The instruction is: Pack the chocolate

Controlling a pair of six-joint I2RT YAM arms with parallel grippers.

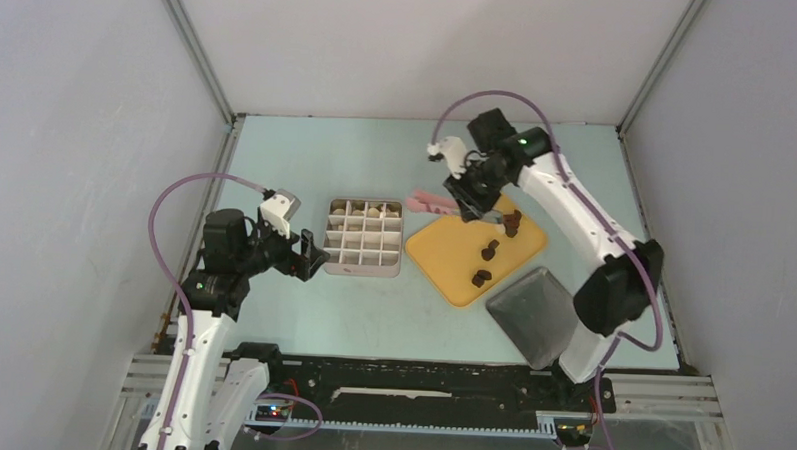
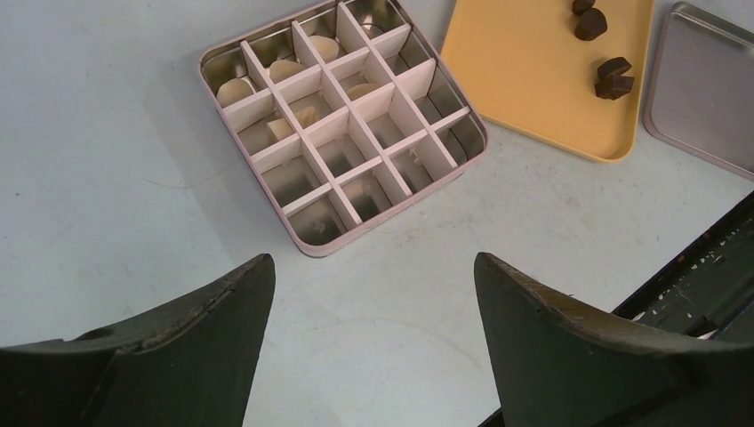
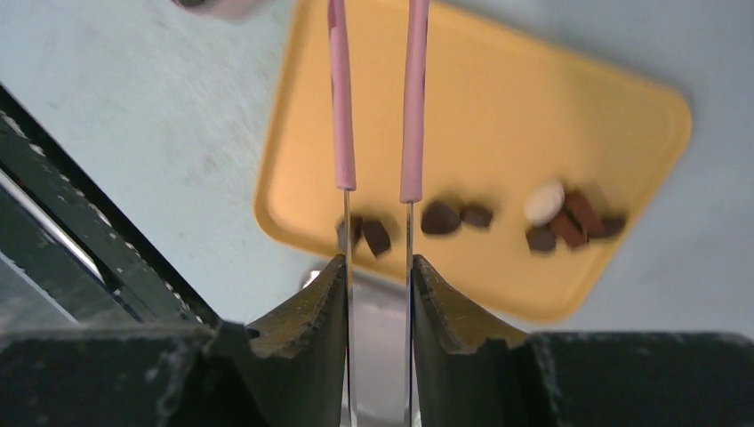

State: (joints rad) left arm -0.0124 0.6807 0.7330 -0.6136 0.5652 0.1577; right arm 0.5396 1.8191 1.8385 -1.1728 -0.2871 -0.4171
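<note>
A square tin box [image 2: 400, 206] with 16 white-walled cells holds rounded cream chocolate [image 2: 236, 89] in its far cells, perhaps 6 pieces. Blocky dark chocolate [image 3: 440, 217] lies on the smooth yellow tray [image 3: 533, 116]. The right gripper [image 3: 378, 267] is clamped on the pink tongs [image 3: 342, 107], whose 2 arms are apart above the tray. The left gripper [image 2: 373, 262] hovers spread wide near the box. A strip of table [image 2: 107, 178] separates box and tray.

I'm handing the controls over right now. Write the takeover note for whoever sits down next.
Left pincer: open, empty, beside the box.
Right pincer: shut on the tongs, above the tray.
Done: several cream chocolates sit in the box's far compartments.
To do: dark chocolates and one cream piece lie on the tray; near compartments empty; lid lies off, beside the tray.
</note>
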